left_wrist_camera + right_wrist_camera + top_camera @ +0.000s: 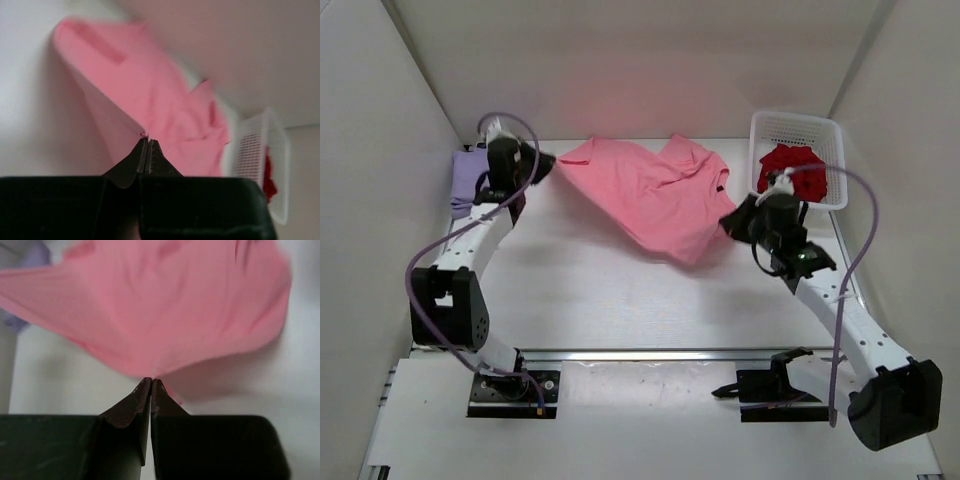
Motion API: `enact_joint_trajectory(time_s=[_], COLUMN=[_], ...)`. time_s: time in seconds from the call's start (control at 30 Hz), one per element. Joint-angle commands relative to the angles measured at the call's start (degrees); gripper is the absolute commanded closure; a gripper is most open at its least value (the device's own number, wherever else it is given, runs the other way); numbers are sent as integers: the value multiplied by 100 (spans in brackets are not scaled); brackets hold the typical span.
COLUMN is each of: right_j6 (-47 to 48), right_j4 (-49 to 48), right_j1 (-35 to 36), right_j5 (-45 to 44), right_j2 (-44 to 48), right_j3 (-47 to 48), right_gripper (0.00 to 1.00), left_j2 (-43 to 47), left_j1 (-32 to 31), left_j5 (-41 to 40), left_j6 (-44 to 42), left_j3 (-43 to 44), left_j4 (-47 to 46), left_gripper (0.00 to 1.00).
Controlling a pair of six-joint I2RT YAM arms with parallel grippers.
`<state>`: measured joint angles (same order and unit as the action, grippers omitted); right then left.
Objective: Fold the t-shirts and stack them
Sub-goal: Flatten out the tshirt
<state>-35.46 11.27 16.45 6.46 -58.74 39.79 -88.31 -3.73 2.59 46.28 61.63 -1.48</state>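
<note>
Lavender t-shirt [468,182]: lies at the far left of the table [620,300]. I cannot tell how neatly it is folded.
Left gripper [542,166]: jaws are pressed together, pinching the left edge of the pink t-shirt [650,195]. My wrist view shows fabric caught at the tips.
Pink t-shirt: hangs between the two grippers across the far half of the table, creased and sagging. I judge it partly lifted off the surface.
Right gripper [730,222]: jaws are closed tight on the shirt's near right edge, with the fabric drawn to a point at the tips.
Step in hand: I judge this to be spreading the pink shirt before folding. No fold is made in it yet.
Next move: calls for drawing both arms apart evenly to flatten the cloth, then lowering it flat without tugging it out of either pinch.
Basket [798,122]: white lattice, far right. It holds the dark red t-shirt [795,170], crumpled and unfolded.
</note>
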Motion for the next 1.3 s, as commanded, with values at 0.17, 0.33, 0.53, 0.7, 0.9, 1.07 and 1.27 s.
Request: enact_joint_trajectory(time_s=[0.17,0.33,0.53,0.7,0.9,1.07,1.27], right_j6=[2032,2858,3839,2632,2369,2158,1710], right_j4=[745,1657,1616,1405,1343,1300,754], right_j1=[833,833,1093,-738,-1539,-1636,-1969], right_j5=[-2552,-2255,-2461,-277,988,1252,1375], right_j2=[-268,-1348,-2554,-2843,-4441,-5629,-5491], right_j3=[4162,7377,9609,8459,8948,9907,10645], right_gripper=[100,100,100,100,100,100,100], left_j2=[973,1158,931,711,-377,-1458,-2075], left_j1=[363,970,1032,786,549,452,504], left_j5=[601,998,910,462,163,233,461], left_j6=[-516,-374,-427,-681,-805,-752,-533], left_j3=[2634,3556,4217,3701,3303,4257,5990], left_j4=[956,1342,1711,1633,1554,1737,2081], left_gripper=[100,100,100,100,100,100,100])
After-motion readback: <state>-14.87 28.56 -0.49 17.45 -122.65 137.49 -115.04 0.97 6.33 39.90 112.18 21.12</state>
